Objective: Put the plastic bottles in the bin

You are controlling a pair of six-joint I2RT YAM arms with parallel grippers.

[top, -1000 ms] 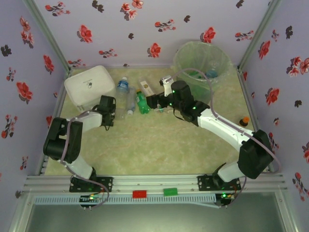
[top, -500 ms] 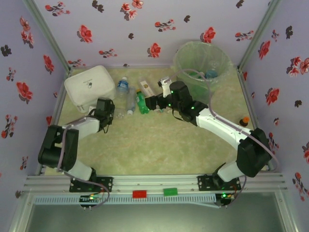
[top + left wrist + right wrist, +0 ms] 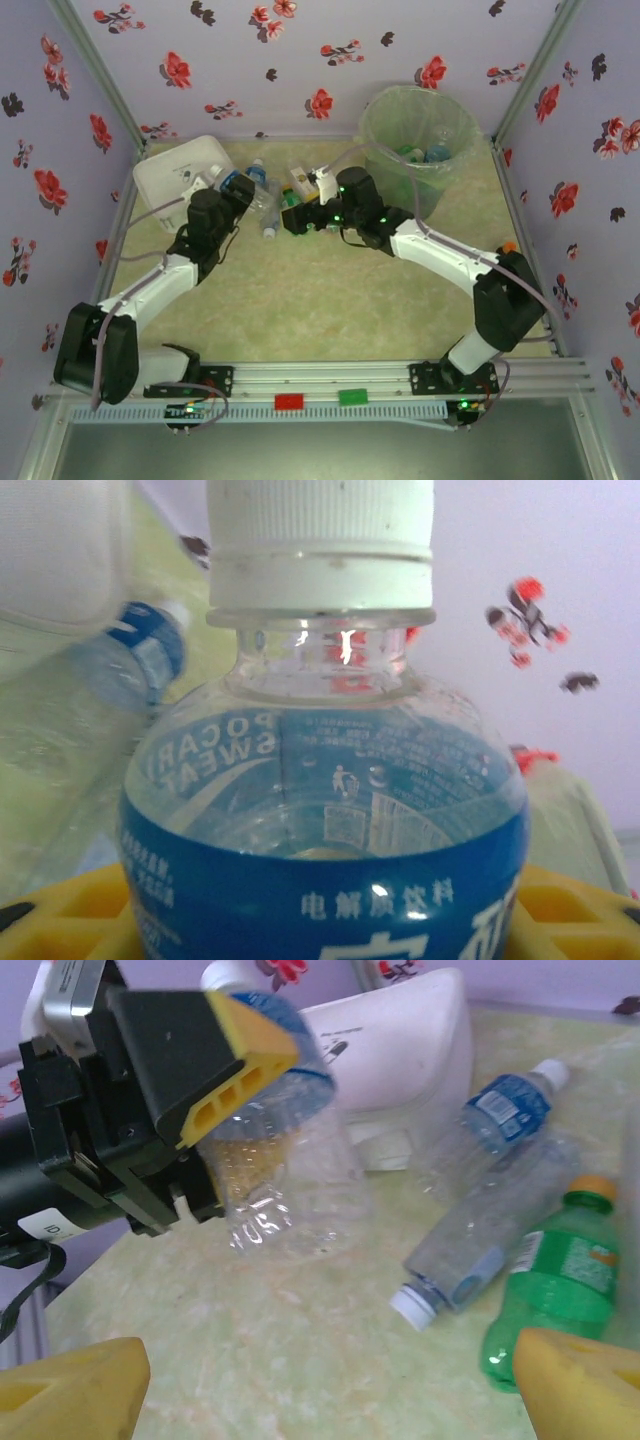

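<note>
The Pocari Sweat bottle (image 3: 325, 810), clear with a blue label and a white cap, is being held off the table. In the left wrist view it is standing upright, cap toward the top of the frame. In the right wrist view its long axis is running from the cap at the upper left down to its base near the middle of the frame, slightly tilted. The left gripper (image 3: 233, 186) is pinching it across the labelled body, with the yellow pads (image 3: 60, 915) pressing on either side and the neck and cap sticking out beyond them.

Just past it in the overhead view, toward the upper left, the white box (image 3: 170, 170) is sitting on the table (image 3: 330, 290). Right of the held bottle, a blue-labelled bottle (image 3: 505, 1120), a clear bottle (image 3: 480, 1250) and a green bottle (image 3: 560, 1290) are lying together on their sides.

The right gripper (image 3: 325, 1400) is hanging over them with its fingers spread wide and gripping nothing. The bin (image 3: 375, 130) is standing in the upper right of the overhead view, well apart from the held bottle.
</note>
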